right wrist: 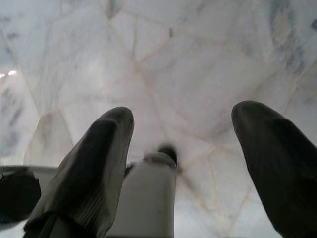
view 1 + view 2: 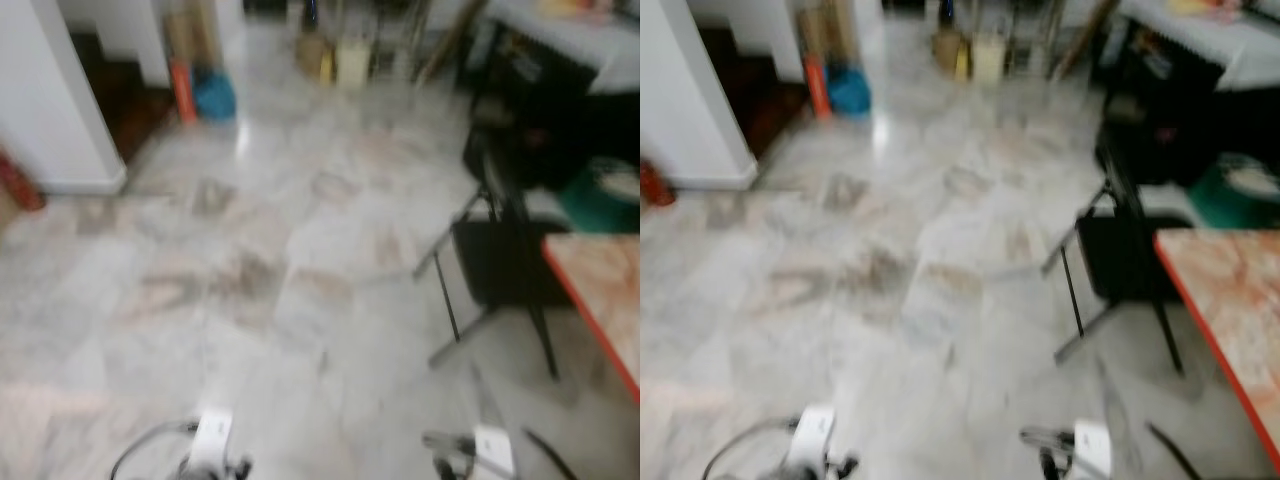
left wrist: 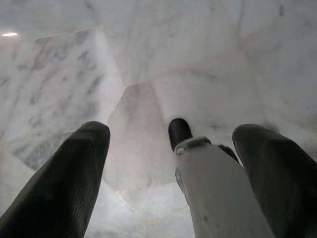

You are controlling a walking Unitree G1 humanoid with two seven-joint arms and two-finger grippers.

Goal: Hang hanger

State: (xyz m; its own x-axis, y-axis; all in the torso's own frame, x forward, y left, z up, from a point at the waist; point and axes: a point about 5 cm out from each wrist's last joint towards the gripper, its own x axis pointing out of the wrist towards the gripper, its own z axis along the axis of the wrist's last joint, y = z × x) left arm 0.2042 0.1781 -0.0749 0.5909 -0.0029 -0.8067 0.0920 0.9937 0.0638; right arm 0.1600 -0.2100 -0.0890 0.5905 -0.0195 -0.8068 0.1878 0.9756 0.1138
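Both head views are blurred and look down on a marble floor (image 2: 260, 290). My left gripper (image 3: 172, 133) hangs open over the pale marble tiles with nothing between its black fingers (image 3: 74, 173). A white limb with a black tip (image 3: 218, 193) stands below it. My right gripper (image 1: 184, 115) is also open and holds nothing, its fingers (image 1: 94, 163) pointing down at the floor. White parts of my arms (image 2: 212, 435) (image 2: 492, 445) sit at the lower edge of the head views.
A black folding chair (image 2: 500, 250) stands at the right beside a table with an orange edge (image 2: 600, 290). Dark furniture (image 2: 560, 110) lies behind them. A white pillar (image 2: 60, 110) is at the left, and a blue bag (image 2: 213, 95) and clutter (image 2: 350, 55) are at the back.
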